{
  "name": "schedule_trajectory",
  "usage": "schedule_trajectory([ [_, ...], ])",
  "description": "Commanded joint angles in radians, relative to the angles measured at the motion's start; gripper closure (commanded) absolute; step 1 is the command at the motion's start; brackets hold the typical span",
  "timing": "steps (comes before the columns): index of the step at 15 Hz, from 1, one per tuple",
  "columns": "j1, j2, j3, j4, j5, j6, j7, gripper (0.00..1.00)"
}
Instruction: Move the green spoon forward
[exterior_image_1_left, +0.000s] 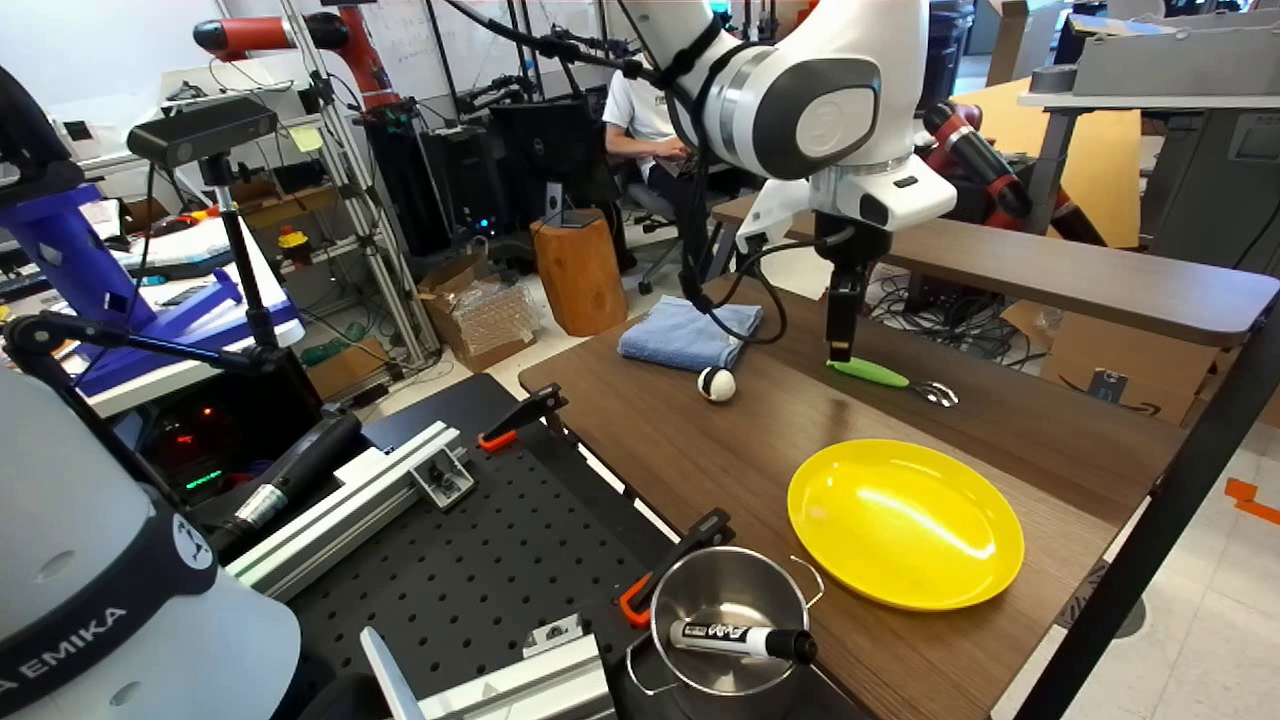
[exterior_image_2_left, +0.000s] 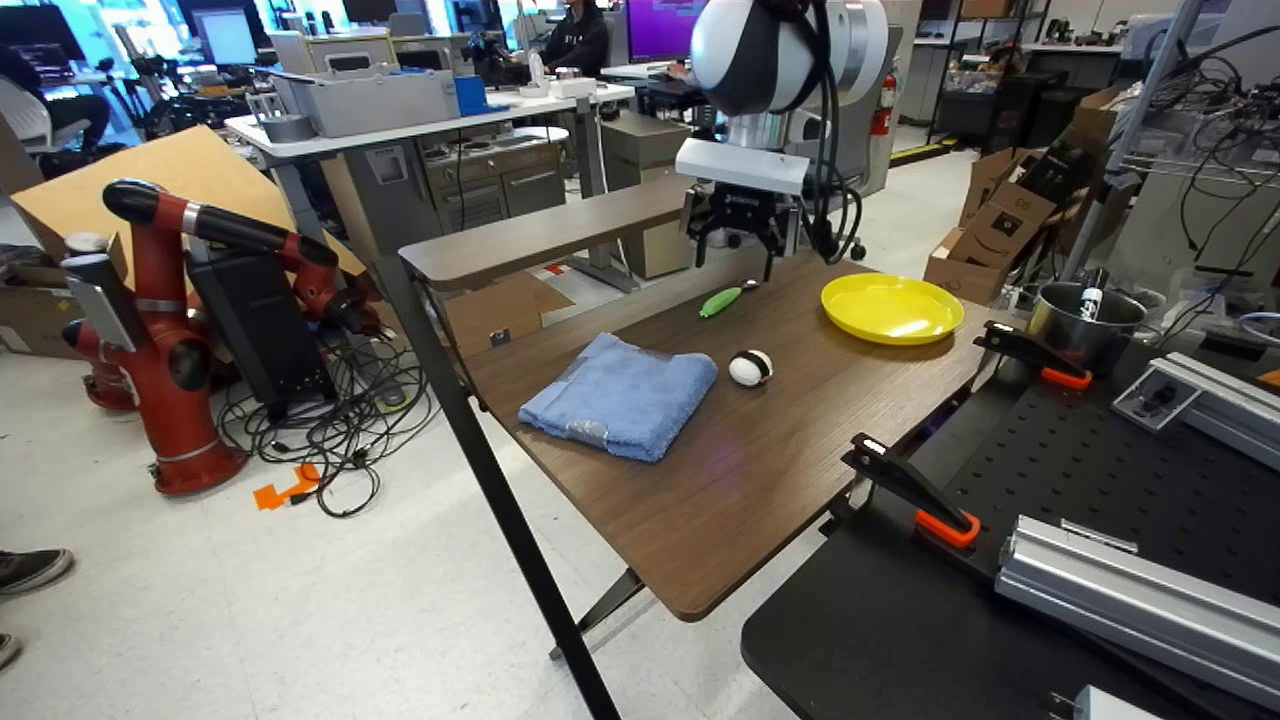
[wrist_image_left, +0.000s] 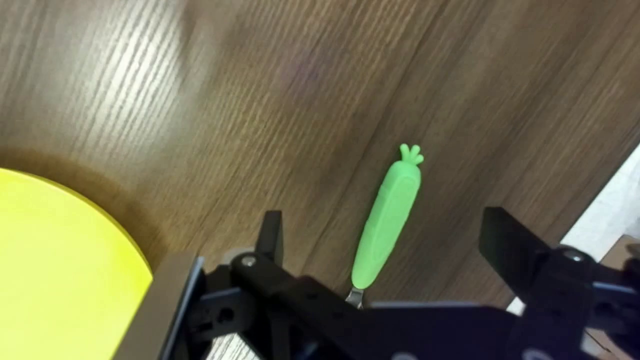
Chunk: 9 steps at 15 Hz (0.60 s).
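Note:
The green spoon lies on the brown table, with its lime-green handle (exterior_image_1_left: 868, 373) and silvery end (exterior_image_1_left: 936, 392) showing in an exterior view. The handle also shows in an exterior view (exterior_image_2_left: 720, 302) and in the wrist view (wrist_image_left: 385, 227). In the wrist view the spoon's metal end is mostly hidden behind my gripper's body. My gripper (exterior_image_2_left: 734, 268) is open and empty, pointing down above the spoon. In the wrist view the fingers of my gripper (wrist_image_left: 382, 217) stand wide apart, with the handle between them in the picture and touching neither finger.
A round yellow plate (exterior_image_1_left: 905, 525) lies on the table (exterior_image_2_left: 800, 460) near the spoon. A small white ball (exterior_image_1_left: 716, 384) with a dark band and a folded blue towel (exterior_image_2_left: 625, 395) are also there. A metal pot (exterior_image_1_left: 729, 620) holding a marker (exterior_image_1_left: 740, 639) stands by the table's edge.

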Motion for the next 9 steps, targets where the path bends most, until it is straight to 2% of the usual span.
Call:
schedule_trajectory([
  [1,0.002,-0.01,0.0,-0.014,-0.001,-0.001,-0.007,0.0],
  [9,0.003,-0.016,-0.001,-0.026,-0.001,0.013,-0.015,0.0],
])
